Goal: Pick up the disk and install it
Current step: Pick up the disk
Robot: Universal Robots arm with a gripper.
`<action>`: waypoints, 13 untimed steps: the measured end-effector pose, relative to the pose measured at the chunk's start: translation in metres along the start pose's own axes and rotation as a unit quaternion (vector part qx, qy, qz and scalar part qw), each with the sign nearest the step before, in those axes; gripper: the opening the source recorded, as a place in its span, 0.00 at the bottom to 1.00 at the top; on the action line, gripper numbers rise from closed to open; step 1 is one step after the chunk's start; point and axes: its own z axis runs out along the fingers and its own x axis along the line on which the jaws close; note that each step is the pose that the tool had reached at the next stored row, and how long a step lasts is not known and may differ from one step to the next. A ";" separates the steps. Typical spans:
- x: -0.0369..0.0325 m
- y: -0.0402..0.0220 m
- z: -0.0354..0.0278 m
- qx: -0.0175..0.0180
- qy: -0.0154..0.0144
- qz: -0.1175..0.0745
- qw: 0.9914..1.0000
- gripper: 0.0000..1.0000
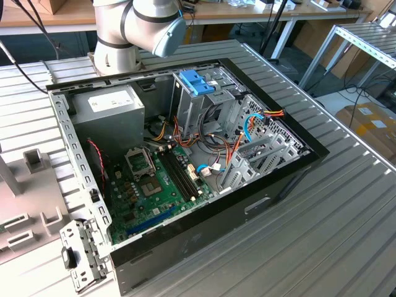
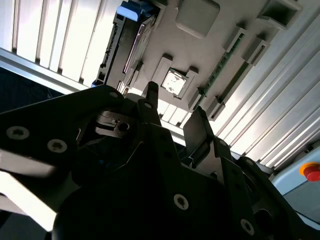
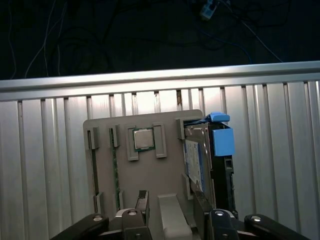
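Observation:
The disk (image 3: 197,160) stands on edge in a slot of a grey holder plate (image 3: 150,180), its white-and-blue label facing the plate's middle and a blue rail (image 3: 221,140) along its outer side. In the second wrist view the disk (image 2: 125,45) is a dark slab with a blue end. My gripper (image 3: 171,210) hovers over the plate, open, with nothing between its fingers. One finger (image 3: 200,205) is close to the disk's labelled face, the other (image 3: 142,200) over the plate's middle. My gripper (image 2: 175,107) points at the plate in the second wrist view too.
The holder plate also carries a processor chip (image 3: 143,139) and memory sticks (image 3: 114,170). An open computer case (image 1: 297,162) lies on the slatted table, with a grey power supply (image 1: 108,105), a blue bracket (image 1: 197,80) at the drive bay and a green motherboard (image 1: 154,185). A loose metal bracket (image 1: 80,253) lies near the case.

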 end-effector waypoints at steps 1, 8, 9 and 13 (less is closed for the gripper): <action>0.0000 0.0000 0.0001 0.000 0.000 0.000 1.000 0.48; -0.0004 0.0001 0.0023 0.000 -0.001 -0.003 1.000 0.48; -0.0005 0.0003 0.0026 0.000 -0.001 -0.004 1.000 0.48; -0.0008 0.0009 0.0035 0.000 -0.001 -0.004 1.000 0.48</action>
